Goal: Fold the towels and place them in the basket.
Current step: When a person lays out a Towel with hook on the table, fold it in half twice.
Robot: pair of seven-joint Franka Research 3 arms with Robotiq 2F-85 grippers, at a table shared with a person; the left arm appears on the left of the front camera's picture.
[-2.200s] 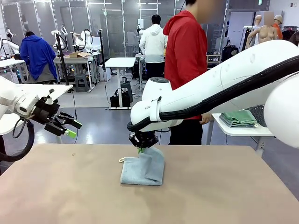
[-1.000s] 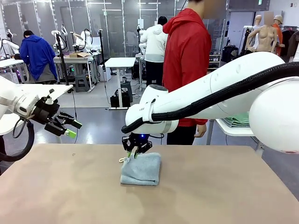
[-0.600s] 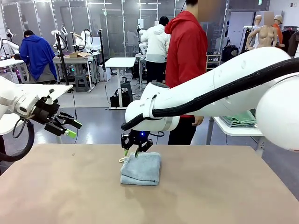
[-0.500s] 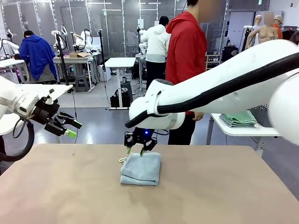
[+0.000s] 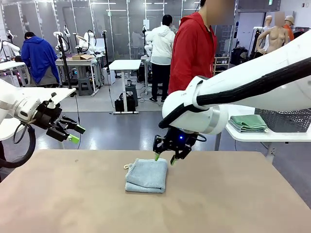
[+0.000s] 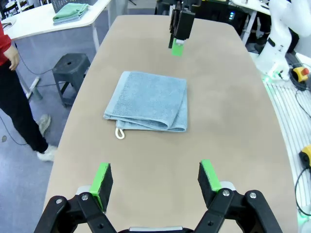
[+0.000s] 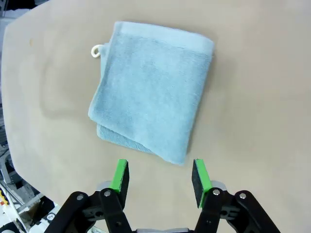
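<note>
The tan table [image 5: 233,194] spans the lower half of the front view. Above it the white right arm [image 5: 252,82] sweeps in from 3 o'clock toward the middle. Its bulk covers the lower body of the person in the red hoodie [image 5: 194,53], who stands at the far side, and also part of the white side table [image 5: 252,137] behind.

On that side table, at 3 o'clock of the picture, sit the dark grey mesh basket [image 5: 286,120] and, just beside it toward 9 o'clock, a stack of folded green cloths [image 5: 249,123]. Two more people stand at work tables far back, at 10 and 12 o'clock.

The pale blue-grey towel [image 5: 146,174] lies folded into a thick rectangle near the table's centre, well apart from the basket. The right gripper [image 5: 164,158] hovers at the towel's 2 o'clock, close over its far right corner. Its jaws are spread wide with nothing between them. In its wrist view the towel lies at 12 o'clock from the green pads [image 7: 120,182].

The left gripper [image 5: 76,134] hangs raised at 9 o'clock, over the table's left part, with its jaws also wide apart and empty. Its wrist view looks along the table at the towel, and a grey stool [image 6: 70,68] stands on the floor at 10 o'clock.

The towel's small white loop [image 5: 127,166] pokes out at its far left corner, flat on the table.
</note>
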